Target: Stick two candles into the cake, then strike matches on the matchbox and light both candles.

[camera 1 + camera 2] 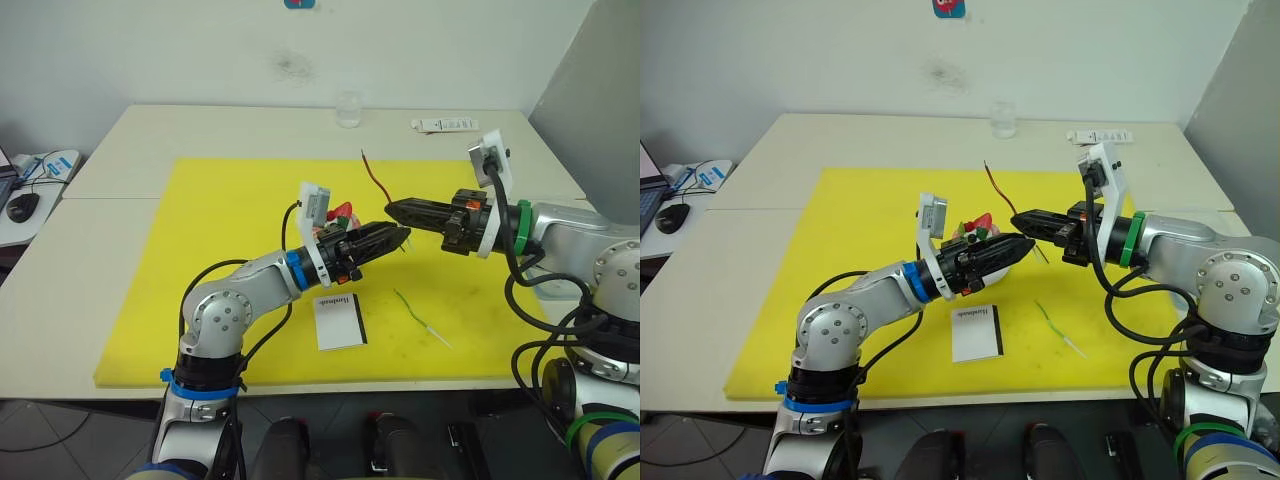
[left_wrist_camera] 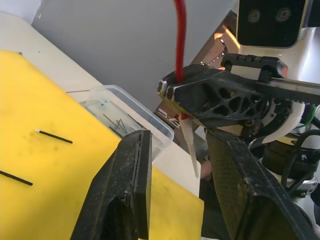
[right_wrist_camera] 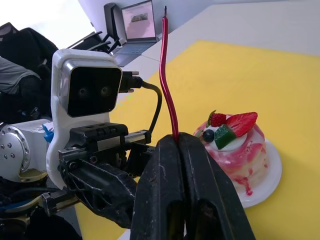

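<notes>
Candles are apart: the dark red candle (image 3: pixel 167 75) is clamped near its pale end between the closed fingers of the right gripper (image 1: pixel 1020 220), rising above the yellow mat (image 1: pixel 220 230), while the green candle (image 1: pixel 418 317) lies flat on the mat's near right, right of the matchbox (image 1: pixel 338 321). Left gripper (image 1: pixel 403 235) has its fingers parted and empty, tips meeting the right gripper's just right of the cake (image 3: pixel 237 145). Two matches (image 2: pixel 54 136) lie on the mat.
</notes>
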Action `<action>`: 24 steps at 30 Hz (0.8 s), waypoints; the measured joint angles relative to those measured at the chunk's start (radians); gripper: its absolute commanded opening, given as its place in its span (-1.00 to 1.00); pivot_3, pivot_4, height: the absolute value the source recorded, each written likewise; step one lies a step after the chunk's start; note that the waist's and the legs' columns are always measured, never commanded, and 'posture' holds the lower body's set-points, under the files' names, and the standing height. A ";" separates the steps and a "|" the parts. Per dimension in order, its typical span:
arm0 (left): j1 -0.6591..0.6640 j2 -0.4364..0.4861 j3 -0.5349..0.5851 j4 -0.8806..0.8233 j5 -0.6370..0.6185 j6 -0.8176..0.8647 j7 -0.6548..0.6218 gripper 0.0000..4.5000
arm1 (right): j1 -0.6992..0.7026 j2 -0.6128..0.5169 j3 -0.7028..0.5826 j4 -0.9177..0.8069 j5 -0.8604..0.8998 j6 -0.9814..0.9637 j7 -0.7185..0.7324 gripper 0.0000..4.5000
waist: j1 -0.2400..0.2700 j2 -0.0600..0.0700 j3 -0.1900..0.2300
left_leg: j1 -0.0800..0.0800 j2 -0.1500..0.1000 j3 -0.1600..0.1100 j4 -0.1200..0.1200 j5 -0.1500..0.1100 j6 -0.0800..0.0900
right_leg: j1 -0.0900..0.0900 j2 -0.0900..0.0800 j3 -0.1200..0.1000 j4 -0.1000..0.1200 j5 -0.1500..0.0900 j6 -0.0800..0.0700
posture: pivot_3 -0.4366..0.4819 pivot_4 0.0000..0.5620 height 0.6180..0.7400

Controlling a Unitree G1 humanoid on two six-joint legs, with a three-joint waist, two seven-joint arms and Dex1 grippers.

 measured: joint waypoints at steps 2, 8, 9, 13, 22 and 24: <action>-0.001 -0.006 -0.001 0.002 0.006 -0.004 0.000 -0.11 | 0.000 0.003 0.004 -0.004 0.012 -0.004 -0.010 -1.00 | 0.000 0.000 0.000 | 0.000 0.000 0.000 0.000 0.000 0.000 | 0.000 0.000 0.000 0.000 0.000 0.000 | -0.05 -0.47 1.00; -0.008 -0.009 -0.002 0.006 0.019 -0.014 -0.009 -0.19 | 0.000 0.002 0.007 -0.013 0.031 -0.018 -0.033 -1.00 | 0.000 0.000 0.000 | 0.000 0.000 0.000 0.000 0.000 0.000 | 0.000 0.000 0.000 0.000 0.000 0.000 | -0.05 -0.47 1.00; -0.008 -0.009 -0.001 0.007 0.019 -0.015 -0.011 -0.27 | 0.000 0.001 0.008 -0.014 0.032 -0.020 -0.035 -1.00 | 0.000 0.000 0.000 | 0.000 0.000 0.000 0.000 0.000 0.000 | 0.000 0.000 0.000 0.000 0.000 0.000 | -0.05 -0.47 1.00; -0.013 -0.008 -0.002 0.006 0.023 -0.018 -0.029 -0.78 | 0.003 -0.005 0.011 -0.014 0.040 -0.029 -0.039 -1.00 | 0.000 0.000 0.000 | 0.000 0.000 0.000 0.000 0.000 0.000 | 0.000 0.000 0.000 -0.001 0.000 0.000 | -0.05 -0.47 1.00; -0.012 -0.012 -0.011 0.006 0.032 -0.019 -0.041 -0.99 | 0.020 -0.032 0.027 -0.017 0.062 -0.055 -0.043 -1.00 | 0.000 0.000 0.000 | -0.001 0.000 0.000 0.000 0.000 0.000 | 0.000 0.000 0.000 -0.001 0.000 0.000 | -0.05 -0.47 1.00; -0.012 -0.017 -0.009 0.006 0.028 -0.017 -0.037 -1.00 | 0.020 -0.040 0.027 -0.016 0.071 -0.059 -0.041 -0.81 | 0.000 0.000 0.000 | -0.001 0.000 0.000 0.000 0.000 0.000 | 0.000 0.000 0.000 -0.001 0.000 0.000 | -0.05 -0.47 1.00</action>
